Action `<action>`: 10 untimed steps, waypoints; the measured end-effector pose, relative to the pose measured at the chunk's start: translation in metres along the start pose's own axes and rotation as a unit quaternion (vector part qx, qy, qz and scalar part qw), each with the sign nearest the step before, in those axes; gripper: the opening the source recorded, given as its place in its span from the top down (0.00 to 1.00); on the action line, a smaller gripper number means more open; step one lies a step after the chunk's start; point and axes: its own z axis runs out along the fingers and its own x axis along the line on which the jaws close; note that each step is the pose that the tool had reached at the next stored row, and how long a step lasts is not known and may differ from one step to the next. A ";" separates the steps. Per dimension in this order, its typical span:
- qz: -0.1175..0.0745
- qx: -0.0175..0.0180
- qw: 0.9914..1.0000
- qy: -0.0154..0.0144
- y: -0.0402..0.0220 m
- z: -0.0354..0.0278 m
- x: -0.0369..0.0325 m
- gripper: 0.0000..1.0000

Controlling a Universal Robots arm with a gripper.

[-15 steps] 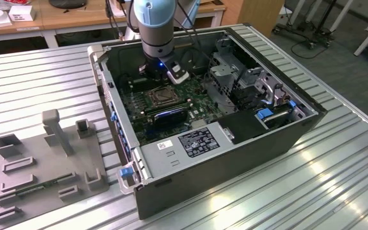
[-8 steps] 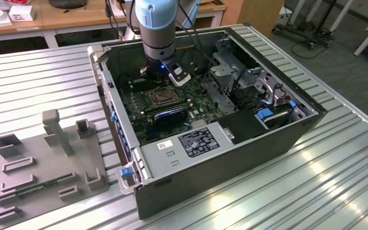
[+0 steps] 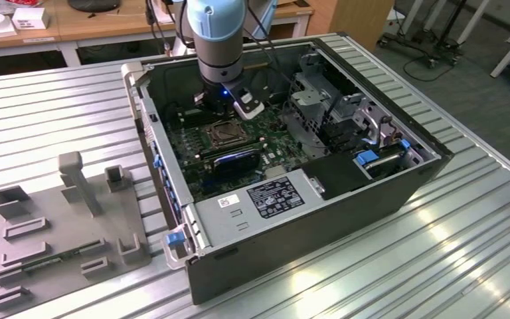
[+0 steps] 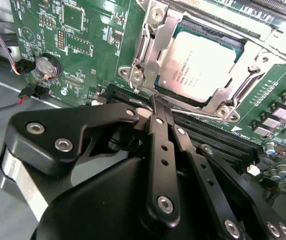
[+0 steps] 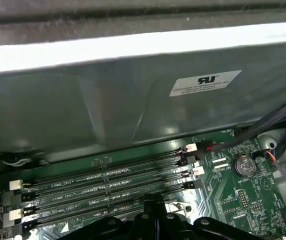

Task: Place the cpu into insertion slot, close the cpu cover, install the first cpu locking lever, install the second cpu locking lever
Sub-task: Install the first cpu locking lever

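The arm reaches down into an open case (image 3: 326,219) that lies on a slatted metal table (image 3: 51,106). Its gripper (image 3: 226,105) hangs over the green board (image 3: 277,149), just beside the slot (image 3: 222,135).

In the second wrist view the gripper (image 4: 155,114) has its black fingers (image 4: 159,150) drawn tight together. A thin metal lever (image 4: 153,100) stands out from between the tips, so they appear clenched on it. The lever runs toward the near corner of the cover (image 4: 155,45).

The cpu (image 4: 195,67) sits flat in the slot, its silvery top showing through the cover's cut-out centre. The cover lies down over the chip, and its frame overlaps the chip's edges on the sides that show. Whether the lever is hooked down cannot be told.

Long black memory slots (image 4: 208,132) run beneath the gripper's fingers. A round coin battery (image 4: 48,66) sits on the board well apart from the cpu, with red and black wires (image 4: 18,70) near it.

In the first wrist view the gripper's tips are just beside the same memory slots (image 5: 108,185). A grey case wall (image 5: 108,110) rises past them, and the battery (image 5: 245,165) lies off to one side.

On the table at the exterior view's left, apart from the case, rests a grey fixture (image 3: 60,226) with upright posts.
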 end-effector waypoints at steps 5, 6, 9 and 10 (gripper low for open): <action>0.000 0.000 1.000 0.000 0.0077 0.0023 0.0020 0.89; 0.000 0.000 1.000 0.000 0.0100 0.0031 0.0025 0.89; 0.000 -0.001 1.000 0.000 0.0152 0.0050 0.0039 0.89; 0.000 0.000 1.000 0.000 0.0157 0.0051 0.0040 0.89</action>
